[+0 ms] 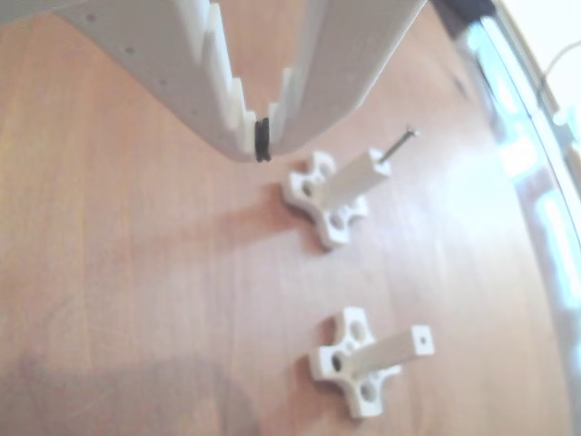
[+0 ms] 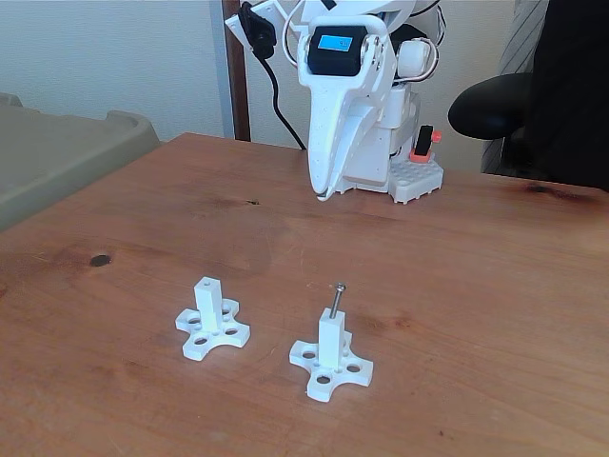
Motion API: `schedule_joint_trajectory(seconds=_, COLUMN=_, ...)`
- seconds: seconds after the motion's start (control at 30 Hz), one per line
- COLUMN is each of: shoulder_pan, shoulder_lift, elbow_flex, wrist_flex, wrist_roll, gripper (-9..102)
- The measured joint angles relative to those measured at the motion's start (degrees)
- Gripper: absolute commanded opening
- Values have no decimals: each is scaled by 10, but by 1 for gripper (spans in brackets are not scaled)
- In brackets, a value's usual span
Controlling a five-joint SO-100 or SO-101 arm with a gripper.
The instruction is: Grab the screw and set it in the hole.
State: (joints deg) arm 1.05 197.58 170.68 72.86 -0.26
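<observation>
I see the screw (image 2: 336, 297) upright in the right post (image 2: 330, 338), so it's seated in the hole; gripper (image 1: 261, 145) fingertips together, empty, well clear.

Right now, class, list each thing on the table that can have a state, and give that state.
Screw: upright, seated in the right post's hole.
Right post: standing, hole filled.
Left post: standing, hole empty.
Gripper: shut, holding nothing, raised off the table.

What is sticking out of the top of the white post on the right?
A screw stands in the hole of the right post, head up. Its tip is hidden inside the post. The pincer is away, holding nothing.
</observation>
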Motion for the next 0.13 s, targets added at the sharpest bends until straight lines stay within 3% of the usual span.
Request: schedule_joint_trajectory(seconds=0.13, shoulder_pan=0, shoulder_lift=0, elbow_flex=0, wrist_flex=0, wrist_roll=0, gripper=-4)
